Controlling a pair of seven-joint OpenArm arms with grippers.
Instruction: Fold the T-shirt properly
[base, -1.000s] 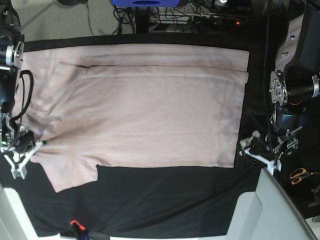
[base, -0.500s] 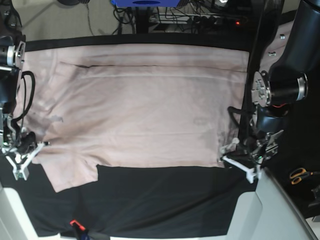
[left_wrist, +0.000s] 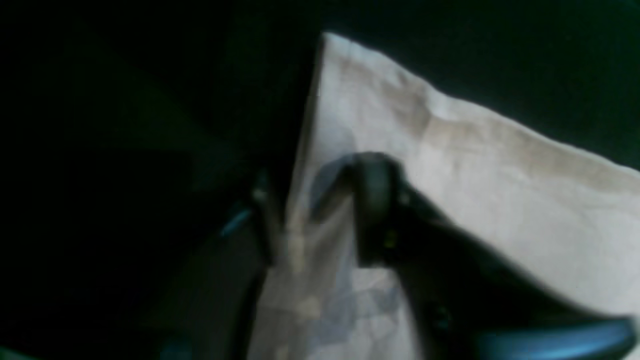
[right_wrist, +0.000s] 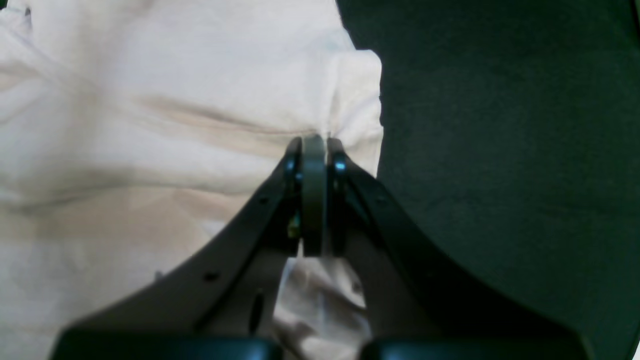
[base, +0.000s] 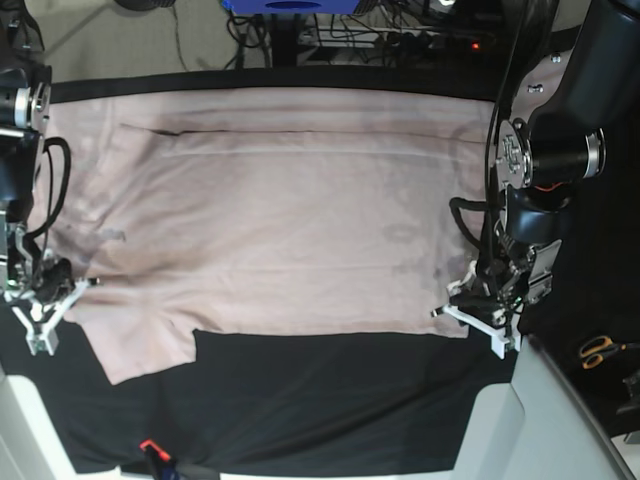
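T-shirt (base: 280, 210) flat; right jaws pinch sleeve edge, left jaws straddle hem corner.

A blurred corner of the pink T-shirt (left_wrist: 480, 180) sits between the left gripper (left_wrist: 320, 215) fingers, black cloth (left_wrist: 525, 55) behind.

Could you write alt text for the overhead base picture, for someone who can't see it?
A pale pink T-shirt lies spread flat on a black table cloth, with a robot arm at each side. The right gripper and the left gripper each sit at a lower corner of the shirt.
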